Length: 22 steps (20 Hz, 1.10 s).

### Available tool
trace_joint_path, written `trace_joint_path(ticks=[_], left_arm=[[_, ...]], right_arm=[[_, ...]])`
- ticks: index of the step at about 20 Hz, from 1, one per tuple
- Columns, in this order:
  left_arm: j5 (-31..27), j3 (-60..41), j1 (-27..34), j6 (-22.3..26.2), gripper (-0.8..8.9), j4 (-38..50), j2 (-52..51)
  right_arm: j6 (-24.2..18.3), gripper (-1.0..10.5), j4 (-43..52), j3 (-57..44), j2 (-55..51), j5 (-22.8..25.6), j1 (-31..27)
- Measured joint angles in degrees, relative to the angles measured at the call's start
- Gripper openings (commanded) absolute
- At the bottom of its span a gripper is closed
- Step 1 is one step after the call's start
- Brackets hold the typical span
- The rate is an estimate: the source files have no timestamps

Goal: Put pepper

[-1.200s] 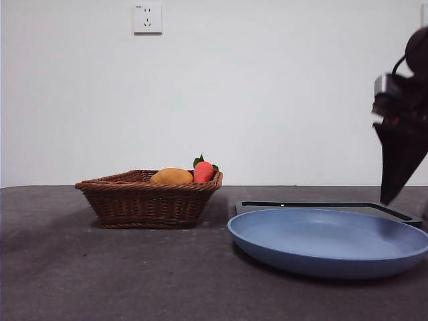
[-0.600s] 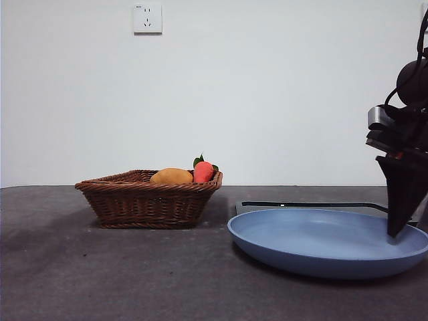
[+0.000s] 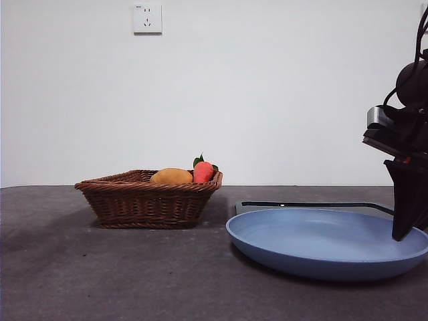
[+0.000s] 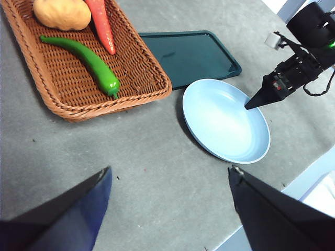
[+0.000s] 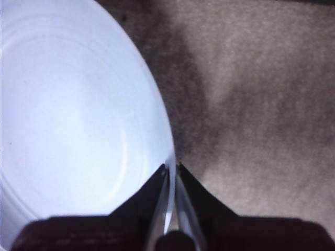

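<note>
Blue and shallow, the round plate (image 4: 226, 120) sat on the grey, faintly mottled tabletop (image 4: 146, 172), with the right gripper (image 5: 171, 170) pinched closed on its rim, one black jaw inside the lip and one outside. In the front view that gripper (image 3: 399, 235) came down at the plate's (image 3: 321, 244) right end, its upper arm cut off by the picture's edge. A flat dark-green rectangular tray (image 4: 191, 55) lay just behind the plate, between it and the basket, and only showed as a thin dark line in the front view.

The long, glossy green pepper (image 4: 84, 56) lay in the brown woven wicker basket (image 4: 131, 97), curved, near the basket's front wall, beside a slender orange-red carrot (image 4: 100, 25) and a rounded yellow-orange fruit (image 4: 62, 12). From the front the basket's (image 3: 148, 200) wall hid the pepper altogether; only the fruit (image 3: 171, 176) and the carrot's leafy end (image 3: 203, 170) rose above it.

The left gripper (image 4: 170, 175) hung high over bare table, its jaws spread wide apart, holding nothing. Wide open tabletop lay between the basket and the near edge, and the plate stood toward the table's near right side.
</note>
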Motion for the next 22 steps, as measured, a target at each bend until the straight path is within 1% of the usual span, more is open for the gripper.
trace_joint_path(ticks=[6, 11, 13, 15, 19, 22], left_arm=[[-0.48, 0.0, -0.68, -1.44, 3.89, 2.05, 1.33], [-4.39, 2.27, -4.04, -2.67, 3.89, 4.17, 6.47], [-7.61, 4.46, -6.25, -3.02, 3.89, 5.2, 10.01], [-12.48, 8.5, -9.7, -3.85, 3.88, 6.58, 15.65], [-22.25, 20.31, -16.24, -5.14, 3.88, 7.5, 30.69], [-27.85, 29.24, -20.02, -5.6, 3.88, 7.67, 43.04]], right_arm=[[1.75, 0.0, -0.79, 0.0, -2.67, -0.39, 0.0], [2.84, 0.0, -2.4, 0.0, -9.94, -0.57, -0.09], [3.32, 0.0, -2.99, 0.0, -13.33, -0.55, -0.31], [3.93, 0.0, -4.13, 0.0, -17.68, -0.52, -0.42], [5.35, 0.0, -5.66, 0.0, -25.73, -0.52, -2.19], [6.21, 0.0, -6.69, 0.0, -30.8, -0.42, -4.85]])
